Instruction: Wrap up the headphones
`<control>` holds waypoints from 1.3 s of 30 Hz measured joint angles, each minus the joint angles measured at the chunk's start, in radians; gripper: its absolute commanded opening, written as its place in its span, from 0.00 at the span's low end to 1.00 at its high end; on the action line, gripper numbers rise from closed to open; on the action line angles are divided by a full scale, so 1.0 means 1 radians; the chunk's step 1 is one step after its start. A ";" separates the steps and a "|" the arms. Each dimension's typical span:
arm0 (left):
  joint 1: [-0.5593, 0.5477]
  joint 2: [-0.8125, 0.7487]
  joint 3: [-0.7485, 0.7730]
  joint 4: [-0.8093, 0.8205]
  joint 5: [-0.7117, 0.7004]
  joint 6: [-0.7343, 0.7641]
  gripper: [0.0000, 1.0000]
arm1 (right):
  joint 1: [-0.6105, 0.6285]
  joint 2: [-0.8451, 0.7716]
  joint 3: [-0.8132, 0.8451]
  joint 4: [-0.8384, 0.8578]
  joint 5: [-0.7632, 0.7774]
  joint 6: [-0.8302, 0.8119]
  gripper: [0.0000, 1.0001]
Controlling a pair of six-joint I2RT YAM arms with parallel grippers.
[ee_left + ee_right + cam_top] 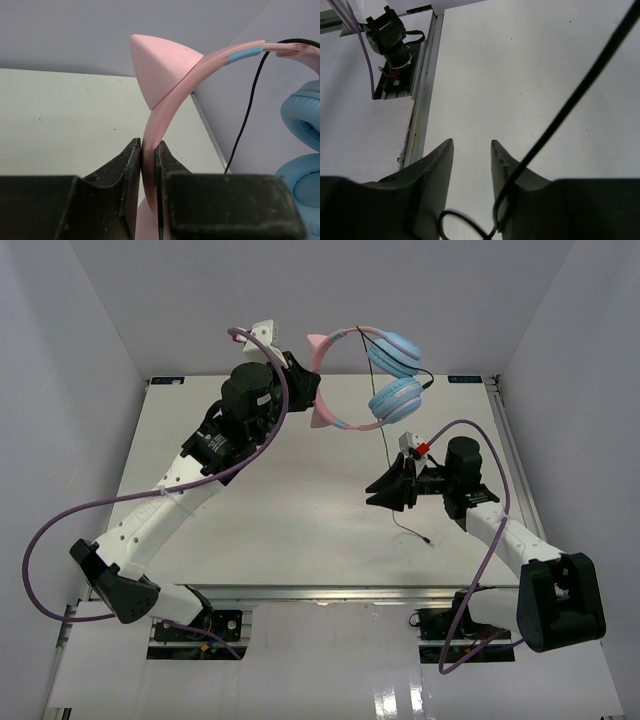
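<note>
Black fingers (115, 182) of the left end effector (149, 167) fill the bottom of its own view. They are clamped tight on the pink headband (172, 90), just under a pointy cat ear (160, 70). That holds the headphones (370, 380) up in the air over the far edge of the white surface (300, 490), with the two round blue ear cups (397, 398) one above the other. A thin black cable (388, 455) hangs down from them, and its plug (428, 540) lies on the surface near the right arm. The right end effector (472, 150) has its jaws apart. The cable slants past its right finger and curls in a small loop low between the two, but nothing is pinched yet. I think the job now is to catch that cable so it can be wound round the headphones. To do it well, the right one should close softly with the cable right in the middle of the gap, since it is thin and could slip out. It should not tug hard, or the cable may pull at the cup. The left one should hold firm.
</note>
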 measured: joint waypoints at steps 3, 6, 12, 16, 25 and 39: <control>0.000 -0.004 -0.044 0.022 -0.065 -0.022 0.00 | 0.011 -0.040 0.004 -0.068 0.031 -0.049 0.22; 0.000 -0.003 -0.075 0.034 -0.118 -0.045 0.00 | 0.033 -0.059 0.032 -0.180 0.088 -0.116 0.08; 0.001 0.027 -0.085 0.080 -0.209 -0.112 0.00 | 0.131 -0.063 0.155 -0.446 0.288 -0.279 0.08; 0.000 0.090 -0.076 0.107 -0.251 -0.137 0.00 | 0.222 -0.063 0.249 -0.602 0.455 -0.378 0.08; 0.001 0.205 -0.130 0.099 -0.326 -0.070 0.00 | 0.269 -0.060 0.426 -0.872 0.809 -0.576 0.08; -0.028 0.227 -0.282 0.103 -0.222 0.118 0.00 | 0.277 -0.078 0.486 -0.921 1.239 -0.850 0.15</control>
